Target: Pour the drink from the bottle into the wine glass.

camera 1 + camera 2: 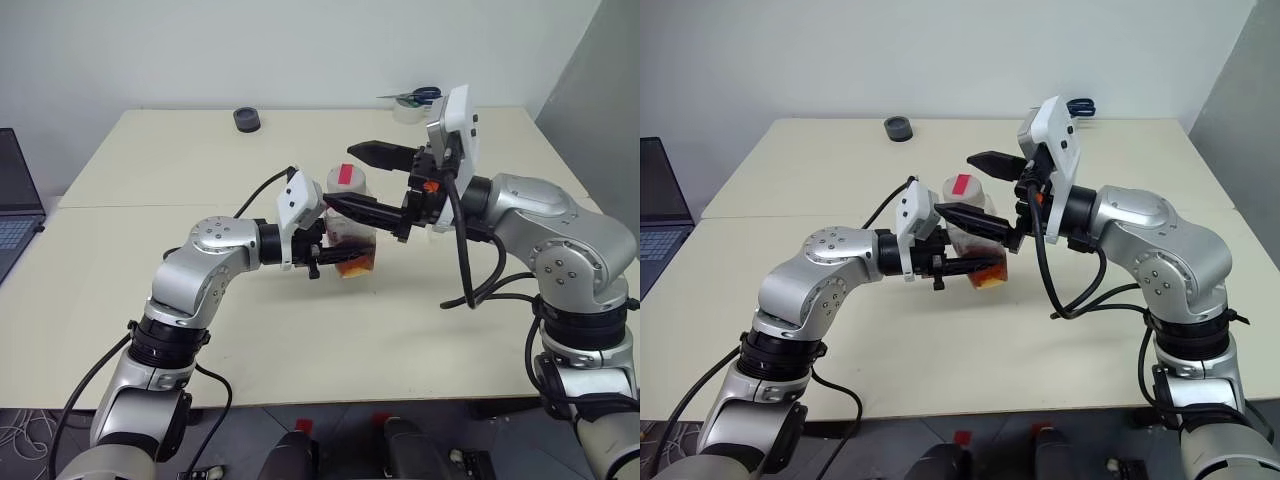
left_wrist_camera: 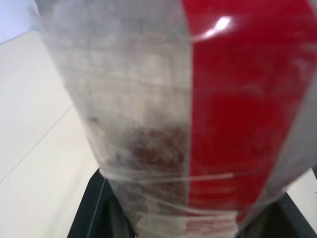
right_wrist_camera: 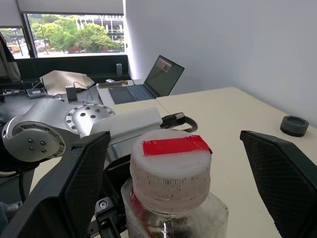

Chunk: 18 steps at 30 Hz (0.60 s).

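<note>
Nearest you, the left gripper (image 1: 330, 262) is closed on the lower body of the bottle (image 1: 350, 235), holding it upright above the middle of the table (image 1: 150, 170), clear of the surface. Note the drink (image 1: 356, 265), a small reddish-brown pool in the bottle's base, and the red label strip (image 2: 247, 99) running down the clear wall as seen from the left wrist. The cap (image 3: 171, 161) is on the neck: it appears whitish with a red patch on top. Just beyond, the right gripper (image 3: 171, 183) reaches in from the right with its fingers spread wide, one finger (image 3: 67, 193) on each side of the cap and neither touching it. Farther back, a small dark round object (image 1: 247, 119) lies near the far edge of the table, and blue-handled scissors (image 1: 420, 96) lie toward the far right corner. A laptop (image 1: 15, 200) sits off the table's left edge.
</note>
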### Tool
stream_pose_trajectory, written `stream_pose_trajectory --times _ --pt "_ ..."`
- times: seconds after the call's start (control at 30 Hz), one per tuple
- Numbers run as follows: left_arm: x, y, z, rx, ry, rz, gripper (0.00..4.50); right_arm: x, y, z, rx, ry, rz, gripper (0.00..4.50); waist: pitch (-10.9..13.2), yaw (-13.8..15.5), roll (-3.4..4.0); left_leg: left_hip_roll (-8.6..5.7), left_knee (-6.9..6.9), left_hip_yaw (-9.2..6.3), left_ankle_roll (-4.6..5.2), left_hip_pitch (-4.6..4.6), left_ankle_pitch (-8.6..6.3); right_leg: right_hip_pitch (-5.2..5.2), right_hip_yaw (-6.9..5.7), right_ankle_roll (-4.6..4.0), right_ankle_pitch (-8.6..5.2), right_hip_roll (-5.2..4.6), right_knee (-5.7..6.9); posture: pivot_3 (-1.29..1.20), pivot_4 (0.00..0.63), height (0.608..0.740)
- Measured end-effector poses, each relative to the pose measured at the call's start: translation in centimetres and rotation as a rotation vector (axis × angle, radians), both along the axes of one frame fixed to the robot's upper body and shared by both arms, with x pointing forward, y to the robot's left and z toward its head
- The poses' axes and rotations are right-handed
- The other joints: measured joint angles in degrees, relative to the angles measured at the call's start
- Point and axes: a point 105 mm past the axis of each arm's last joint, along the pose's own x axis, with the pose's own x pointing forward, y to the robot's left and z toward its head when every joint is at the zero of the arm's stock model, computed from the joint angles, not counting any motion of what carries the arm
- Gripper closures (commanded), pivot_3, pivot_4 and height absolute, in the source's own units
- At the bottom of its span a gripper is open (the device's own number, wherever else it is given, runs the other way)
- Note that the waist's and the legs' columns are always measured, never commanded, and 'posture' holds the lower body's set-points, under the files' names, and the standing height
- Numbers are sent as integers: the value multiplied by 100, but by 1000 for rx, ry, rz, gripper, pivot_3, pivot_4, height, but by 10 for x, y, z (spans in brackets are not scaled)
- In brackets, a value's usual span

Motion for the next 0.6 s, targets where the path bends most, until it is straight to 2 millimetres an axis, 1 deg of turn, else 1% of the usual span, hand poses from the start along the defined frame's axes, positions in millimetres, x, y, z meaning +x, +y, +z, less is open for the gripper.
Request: stream_pose_trajectory --times 0.17,0.27,0.4,0.43,0.47,0.6 --pt "0 -1 0 -2 -1 -3 2709 0 0 0 -2 1 0 31 0 0 0 0 0 0 0 0 0 0 0 0 0 0 0 0 150 740" --pt "0 -1 0 -3 -1 -3 2709 0 0 -1 -3 4 -1 613 0 0 0 0 0 0 0 0 0 0 0 0 0 0 0 0 150 740" --pt "0 -1 0 -3 0 -3 2709 0 0 -2 -6 10 3 2009 0 0 0 0 0 0 0 0 0 0 0 0 0 0 0 0 150 740" --pt "0 -1 0 -3 0 -1 2709 -1 0 -2 -7 12 6 2448 0 0 0 0 0 0 0 0 0 0 0 0 0 0 0 0 150 740" --pt "0 -1 0 -3 0 1 2709 -1 0 -2 -5 13 8 2633 0 0 0 0 0 0 0 0 0 0 0 0 0 0 0 0 150 740" --pt "0 -1 0 -2 0 0 2709 -2 0 -2 -3 15 13 2633 0 0 0 0 0 0 0 0 0 0 0 0 0 0 0 0 150 740"
